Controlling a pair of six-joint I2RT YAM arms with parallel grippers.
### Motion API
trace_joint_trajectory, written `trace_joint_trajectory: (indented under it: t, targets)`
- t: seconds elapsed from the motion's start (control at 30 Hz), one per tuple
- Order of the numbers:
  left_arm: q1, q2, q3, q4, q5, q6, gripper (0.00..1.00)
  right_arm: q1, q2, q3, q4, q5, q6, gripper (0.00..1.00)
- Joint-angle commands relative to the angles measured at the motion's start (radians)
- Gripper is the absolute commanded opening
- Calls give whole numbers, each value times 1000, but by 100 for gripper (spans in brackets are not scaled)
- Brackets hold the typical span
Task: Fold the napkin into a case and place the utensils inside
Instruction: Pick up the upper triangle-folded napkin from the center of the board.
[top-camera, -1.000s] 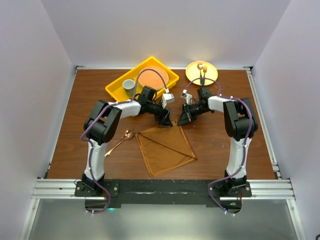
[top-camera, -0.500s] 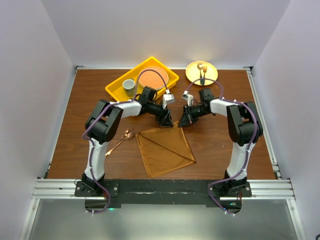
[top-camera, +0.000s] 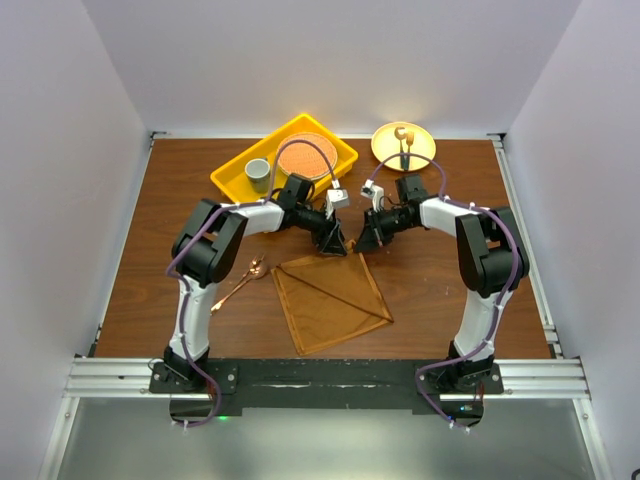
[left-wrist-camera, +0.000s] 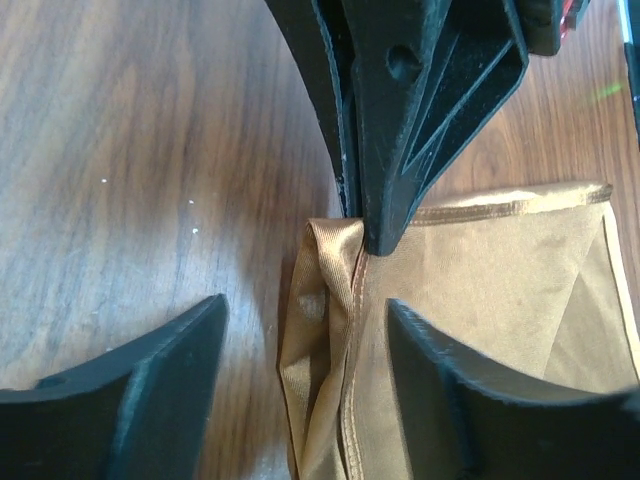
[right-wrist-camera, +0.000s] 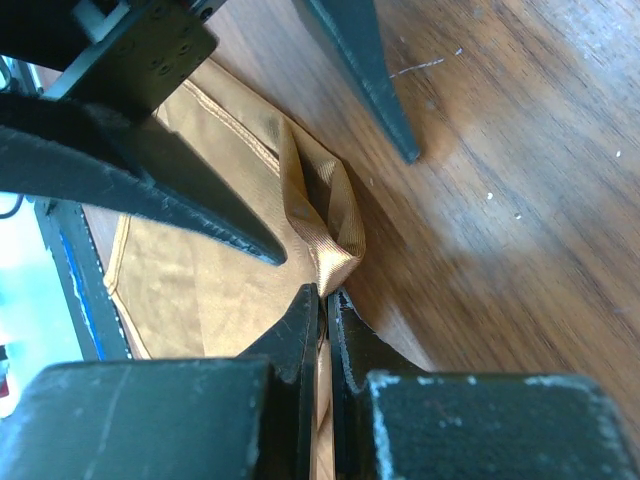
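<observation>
The rust-brown napkin (top-camera: 330, 300) lies partly folded on the table, with a diagonal fold line across it. Its far corner (right-wrist-camera: 325, 215) is bunched and lifted. My right gripper (right-wrist-camera: 325, 292) is shut on that corner; in the top view the right gripper (top-camera: 363, 243) is at the napkin's far tip. My left gripper (left-wrist-camera: 305, 315) is open, its fingers (left-wrist-camera: 150, 390) straddling the bunched cloth (left-wrist-camera: 320, 340) without touching it. In the top view the left gripper (top-camera: 334, 243) nearly meets the right one. The copper spoon (top-camera: 240, 282) lies left of the napkin. No case is in view.
A yellow tray (top-camera: 232, 172) at the back holds a cup (top-camera: 258, 175) and an orange plate (top-camera: 305, 157). A yellow plate (top-camera: 385, 145) at the back right carries a dark-handled utensil (top-camera: 403, 145). White walls enclose the table.
The right gripper has edged left with the napkin corner, closer to the left gripper. The left jaws have narrowed slightly around the cloth.
</observation>
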Motion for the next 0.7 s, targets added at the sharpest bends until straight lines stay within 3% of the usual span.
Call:
trace_joint_trajectory:
  t: [0.0,0.13,0.47,0.5,0.6,0.63,0.67]
  targets:
    - [2,8,22,10,61,25,62,6,-62,-5,11,-18,-57,0]
    - [2,6,22,5,76,36,40,5,-64,-4,17,-16,-58,0]
    - [1,6,22,19,67,36,14,6,-78,-10,25,-18,-63,0]
    - [1,8,22,20,67,33,14,6,-78,-10,28,-16,-63,0]
    - [1,11,25,20,76,28,35,6,-79,-13,33,-21,-69,0]
    - [1,11,23,22,77,25,49,6,-79,-13,27,-22,-72,0]
    - [1,14,25,25,79,22,53,6,-79,-13,22,-25,-83,0]
